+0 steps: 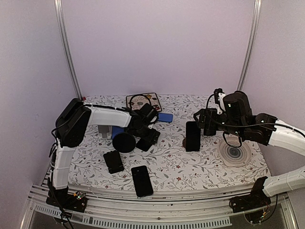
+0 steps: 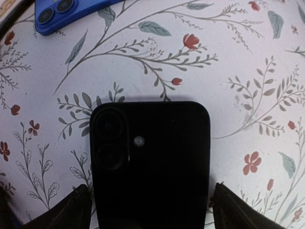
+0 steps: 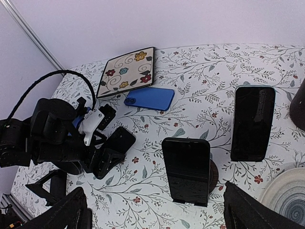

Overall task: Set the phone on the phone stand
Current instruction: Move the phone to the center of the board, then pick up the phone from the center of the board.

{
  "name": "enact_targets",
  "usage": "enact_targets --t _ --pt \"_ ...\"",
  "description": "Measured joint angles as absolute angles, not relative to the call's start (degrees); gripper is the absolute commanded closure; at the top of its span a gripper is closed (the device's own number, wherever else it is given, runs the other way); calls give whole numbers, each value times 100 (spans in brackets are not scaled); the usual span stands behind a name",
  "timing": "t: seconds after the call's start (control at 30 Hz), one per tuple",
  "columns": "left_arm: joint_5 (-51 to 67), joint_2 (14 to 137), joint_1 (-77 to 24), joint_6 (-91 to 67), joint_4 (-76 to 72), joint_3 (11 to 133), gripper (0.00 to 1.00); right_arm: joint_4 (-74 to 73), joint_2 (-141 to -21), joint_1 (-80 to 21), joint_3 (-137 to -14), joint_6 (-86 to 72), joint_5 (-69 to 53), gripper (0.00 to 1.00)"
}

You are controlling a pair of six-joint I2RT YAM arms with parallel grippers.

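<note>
Two black-and-white arms on show here!
The left arm [image 1: 107, 116] wears smooth white shells between bulky black joint housings, and a thin black cable [image 3: 62, 72] arcs over its wrist. The right arm [image 1: 286, 136] matches it: white links, black motor blocks.

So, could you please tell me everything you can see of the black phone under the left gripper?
The black phone lies flat on the floral tablecloth, back up. It looks matte black with rounded corners; a pill-shaped bump holds two lenses, with a flash dot beside it. Its lower end runs out of the wrist view. The open left gripper straddles it, a finger by each long edge; contact cannot be told. A blue phone lies apart beyond it.
</note>
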State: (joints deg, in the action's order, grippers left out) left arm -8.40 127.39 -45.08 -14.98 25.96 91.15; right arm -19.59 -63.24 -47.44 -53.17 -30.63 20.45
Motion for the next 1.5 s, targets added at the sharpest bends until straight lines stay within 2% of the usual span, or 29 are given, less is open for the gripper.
enact_targets --t 0.33,0.47,1.5 --pt "-676 12735 -4482 -1439 2541 9100 39 -1916 -6326 -4744 -5317 -3063 2025 1" --pt "-668 12731 -4473 -1437 2523 9096 42 -1903 -6370 -4744 -5317 -3063 1955 1" --pt "-1081 12158 -4477 -1157 2408 8755 45 -1769 -6460 -4744 -5317 -3063 1581 1"
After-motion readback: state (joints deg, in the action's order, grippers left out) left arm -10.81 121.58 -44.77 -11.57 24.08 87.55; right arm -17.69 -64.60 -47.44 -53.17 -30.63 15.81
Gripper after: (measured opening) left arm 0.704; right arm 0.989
